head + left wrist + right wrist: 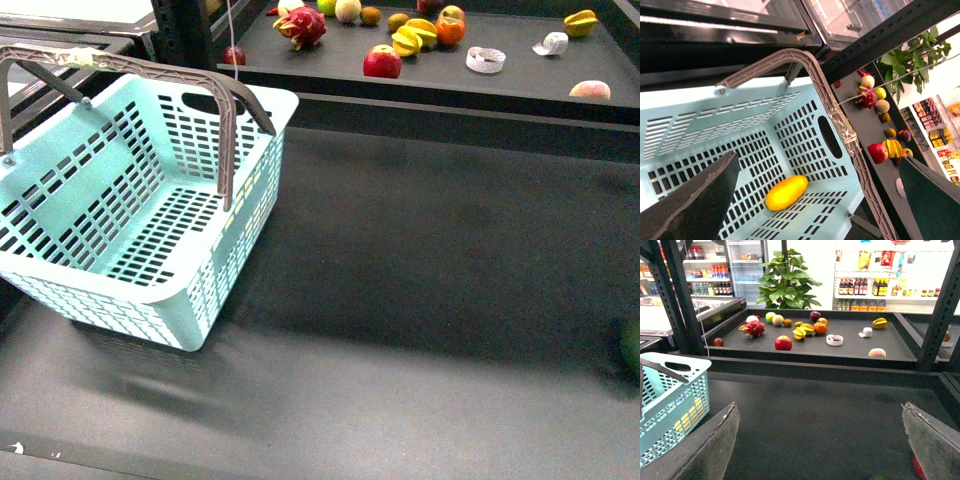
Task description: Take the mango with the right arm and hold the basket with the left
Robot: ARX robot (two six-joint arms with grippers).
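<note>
The pale turquoise basket (60, 285) stands at the left of the dark table with its grey-brown handles (228, 130) raised. The mango (786, 192) lies on the basket's slotted floor beside a wall; it is hidden in the front view. My left gripper (815, 200) is open and empty above the basket (715, 125), one finger over the inside and the other outside the handle. My right gripper (822, 445) is open and empty over bare table, well right of the basket (670, 405). Neither arm shows in the front view.
A raised shelf (330, 75) at the back holds a red apple (382, 62), a dragon fruit (303, 25), a starfruit (413, 38), an orange fruit (450, 28), a tape roll (486, 60) and a peach (590, 90). A green thing (630, 345) lies at the table's right edge.
</note>
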